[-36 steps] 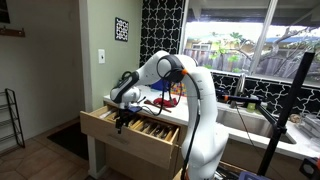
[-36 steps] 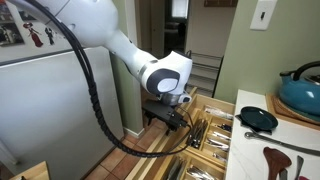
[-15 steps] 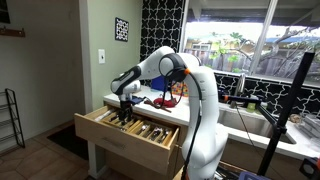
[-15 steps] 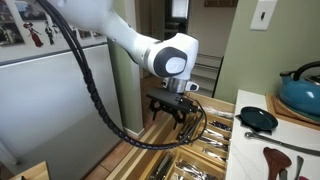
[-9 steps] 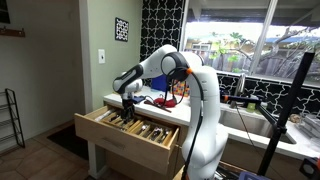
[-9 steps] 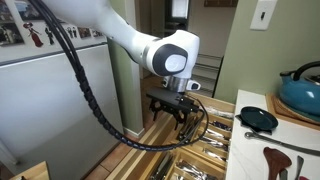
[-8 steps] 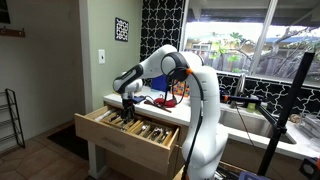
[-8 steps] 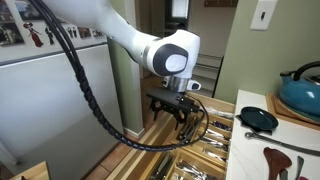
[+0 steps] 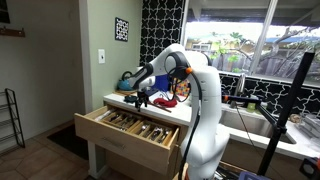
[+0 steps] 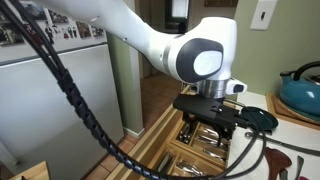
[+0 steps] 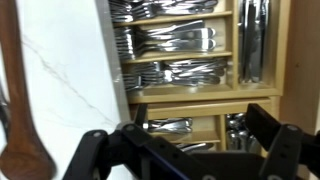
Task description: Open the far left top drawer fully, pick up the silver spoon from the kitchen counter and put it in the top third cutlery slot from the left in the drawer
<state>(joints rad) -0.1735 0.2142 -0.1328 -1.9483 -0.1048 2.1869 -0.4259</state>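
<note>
far left top drawer [image 9: 127, 139] stands open, well out from the light-wood cabinet under the white worktop [image 9: 160, 109], and in both exterior views its wooden dividers show, with rows of silver cutlery lying in the narrow compartments [image 10: 163, 150]. the white arm [image 9: 196, 88] bends down over the front edge of the worktop, and the jaws hang above the line where the worktop meets the back of the drawer. in the wrist view the two dark fingers [image 11: 88, 150] stand wide apart, with nothing between them; beneath them the white, veined worktop [image 11: 60, 70] lies to one side and the drawer [image 11: 185, 55] with its stacked forks and spoons to the other. a wooden spoon [image 10: 285, 157] lies on the worktop [image 10: 305, 140] near the drawer side, and its brown bowl shows at the edge of the wrist view [image 11: 15, 135]. a small dark pan [image 10: 262, 120] sits just behind the jaws, with a teal pot [image 10: 300, 93] beyond it. the silver spoon cannot be picked out with certainty on the worktop.
</note>
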